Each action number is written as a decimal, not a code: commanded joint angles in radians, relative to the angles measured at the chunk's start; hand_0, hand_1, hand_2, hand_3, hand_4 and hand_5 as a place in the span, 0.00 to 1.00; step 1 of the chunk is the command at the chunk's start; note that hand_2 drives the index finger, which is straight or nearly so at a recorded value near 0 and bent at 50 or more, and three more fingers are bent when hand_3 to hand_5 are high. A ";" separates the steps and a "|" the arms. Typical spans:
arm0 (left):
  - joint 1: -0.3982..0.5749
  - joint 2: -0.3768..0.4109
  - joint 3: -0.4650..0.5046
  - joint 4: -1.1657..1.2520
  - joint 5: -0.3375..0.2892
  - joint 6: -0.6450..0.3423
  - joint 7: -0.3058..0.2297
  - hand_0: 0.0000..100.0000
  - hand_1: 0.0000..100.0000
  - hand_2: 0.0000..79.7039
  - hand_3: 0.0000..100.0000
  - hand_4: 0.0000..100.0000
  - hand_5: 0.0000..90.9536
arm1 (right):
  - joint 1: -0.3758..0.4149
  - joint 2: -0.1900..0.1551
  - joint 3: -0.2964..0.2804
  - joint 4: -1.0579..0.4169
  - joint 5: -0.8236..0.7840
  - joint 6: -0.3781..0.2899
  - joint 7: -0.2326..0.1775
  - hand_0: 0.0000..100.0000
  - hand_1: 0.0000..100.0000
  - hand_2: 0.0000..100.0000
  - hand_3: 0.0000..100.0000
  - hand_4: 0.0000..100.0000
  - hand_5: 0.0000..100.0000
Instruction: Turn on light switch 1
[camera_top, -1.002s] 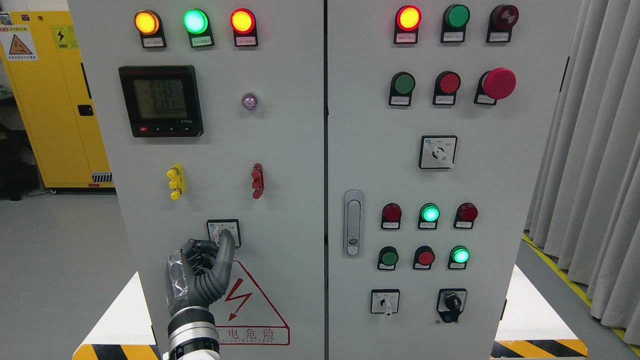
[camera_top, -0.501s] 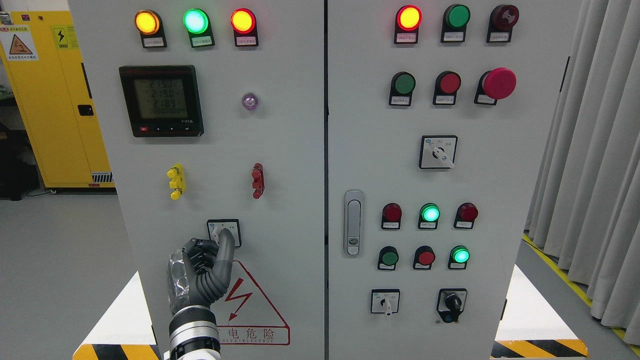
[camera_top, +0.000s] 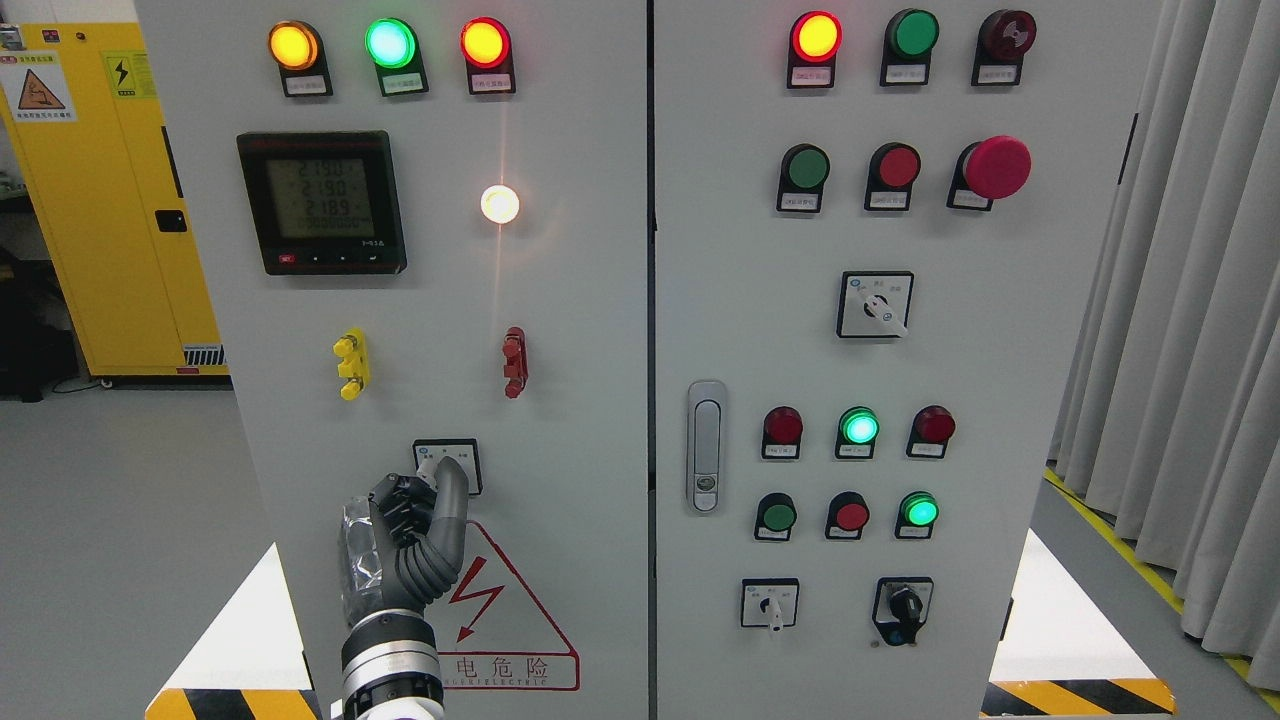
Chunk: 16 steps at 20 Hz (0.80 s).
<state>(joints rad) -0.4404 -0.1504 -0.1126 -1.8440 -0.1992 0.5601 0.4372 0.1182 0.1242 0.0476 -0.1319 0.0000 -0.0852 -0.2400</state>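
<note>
Low on the left cabinet door sits a small rotary light switch (camera_top: 466, 452) with a white square plate. My left hand (camera_top: 437, 479) reaches up from the bottom edge. Its dark fingers are curled and a long finger and thumb pinch the switch knob, which the hand mostly hides. Above it, the round lamp (camera_top: 499, 204) beside the meter glows bright white-yellow. My right arm does not show.
The left door also carries a digital meter (camera_top: 322, 201), three lit indicator lamps (camera_top: 390, 43), yellow (camera_top: 352, 364) and red (camera_top: 514, 362) handles and a danger sign (camera_top: 500, 620). The right door has a latch (camera_top: 706, 445), several buttons and selector switches (camera_top: 875, 304). A yellow cabinet (camera_top: 110, 200) stands left, curtains (camera_top: 1190, 320) right.
The round lamp beside the meter, dark purple before, is now lit. My left hand has twisted slightly on the switch knob and stays in place.
</note>
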 joint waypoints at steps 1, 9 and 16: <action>0.000 0.000 -0.001 0.002 0.000 0.009 0.005 0.74 0.47 0.80 0.94 0.89 0.93 | 0.000 0.000 0.000 0.000 -0.029 0.001 -0.001 0.00 0.50 0.04 0.00 0.00 0.00; 0.000 0.000 -0.001 0.002 0.000 0.009 0.005 0.35 0.48 0.80 0.94 0.89 0.93 | 0.000 0.000 0.000 0.000 -0.029 0.001 0.001 0.00 0.50 0.04 0.00 0.00 0.00; 0.000 0.000 -0.001 0.000 0.001 0.007 0.005 0.14 0.47 0.80 0.94 0.89 0.92 | 0.000 0.000 0.000 0.000 -0.029 0.001 0.001 0.00 0.50 0.04 0.00 0.00 0.00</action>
<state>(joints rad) -0.4400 -0.1503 -0.1124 -1.8423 -0.1993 0.5811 0.4522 0.1182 0.1243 0.0475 -0.1319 0.0000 -0.0851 -0.2400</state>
